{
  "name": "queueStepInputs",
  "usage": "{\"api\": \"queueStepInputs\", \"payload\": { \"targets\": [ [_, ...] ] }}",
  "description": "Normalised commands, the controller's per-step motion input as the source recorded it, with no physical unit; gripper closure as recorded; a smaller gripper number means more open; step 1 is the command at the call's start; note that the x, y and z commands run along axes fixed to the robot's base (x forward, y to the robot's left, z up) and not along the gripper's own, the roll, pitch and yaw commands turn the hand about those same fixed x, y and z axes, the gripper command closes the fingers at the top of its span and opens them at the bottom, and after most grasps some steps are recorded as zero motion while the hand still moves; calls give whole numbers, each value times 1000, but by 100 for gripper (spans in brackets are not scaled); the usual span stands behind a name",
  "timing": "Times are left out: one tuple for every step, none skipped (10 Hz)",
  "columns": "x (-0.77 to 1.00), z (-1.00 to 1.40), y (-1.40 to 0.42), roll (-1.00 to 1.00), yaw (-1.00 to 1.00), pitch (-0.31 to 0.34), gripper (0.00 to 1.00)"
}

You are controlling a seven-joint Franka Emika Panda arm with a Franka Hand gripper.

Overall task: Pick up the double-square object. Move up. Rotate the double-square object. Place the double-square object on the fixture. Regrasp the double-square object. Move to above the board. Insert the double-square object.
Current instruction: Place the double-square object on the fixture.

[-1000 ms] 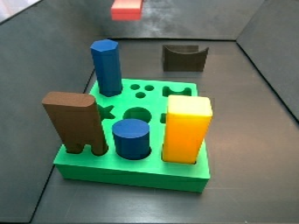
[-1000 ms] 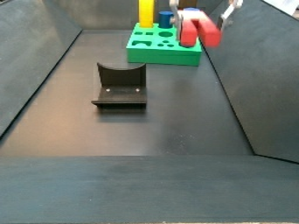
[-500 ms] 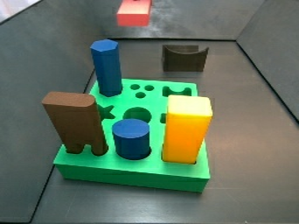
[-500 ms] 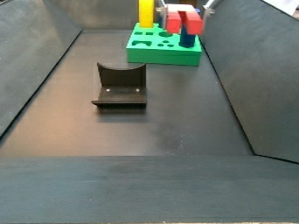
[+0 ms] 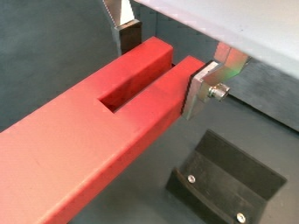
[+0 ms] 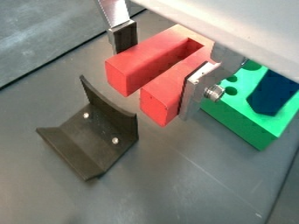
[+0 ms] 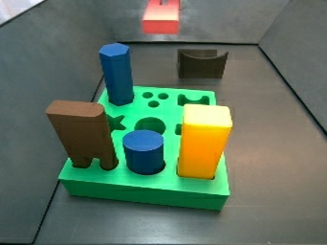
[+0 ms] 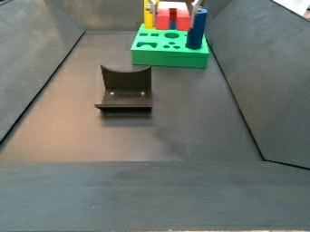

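I see the gripper with its flat silver fingers closed against the sides of the double-square object, a red grooved plastic block, held in the air. In a side view it hangs high beyond the board, the flat green base with shaped holes. The fixture, a dark curved-notch bracket, sits on the floor some way from the board, not directly below the held block.

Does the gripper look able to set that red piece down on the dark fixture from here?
Probably yes. The gripper holds the red piece in the air, and the fixture lies on the floor, not directly below it, empty, with nothing between them. The board and its pegs stand off to one side.
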Motion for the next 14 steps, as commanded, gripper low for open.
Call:
{"api": "queueStepInputs", "payload": {
  "targets": [
    [1000,-1,-142,-58,28,148,100],
    [1000,0,-112,-54,29,144,100],
    [1000,2,-93,-47,32,150,100],
    [1000,6,-76,-45,35,157,100],
    [1000,6,-62,-45,36,164,100],
    [1000,59,978,-1000,161,59,100],
    [961,54,1000,-1000,148,59,100],
    [950,43,975,-1000,124,69,100],
    [825,12,694,-1000,95,114,100],
    [789,2,574,-1000,83,133,100],
    [728,-5,346,-1000,54,165,100],
    [687,-9,184,-1000,30,186,100],
    [626,-14,42,-939,-12,206,100],
    [571,-16,50,-759,-42,190,100]
  ]
}}
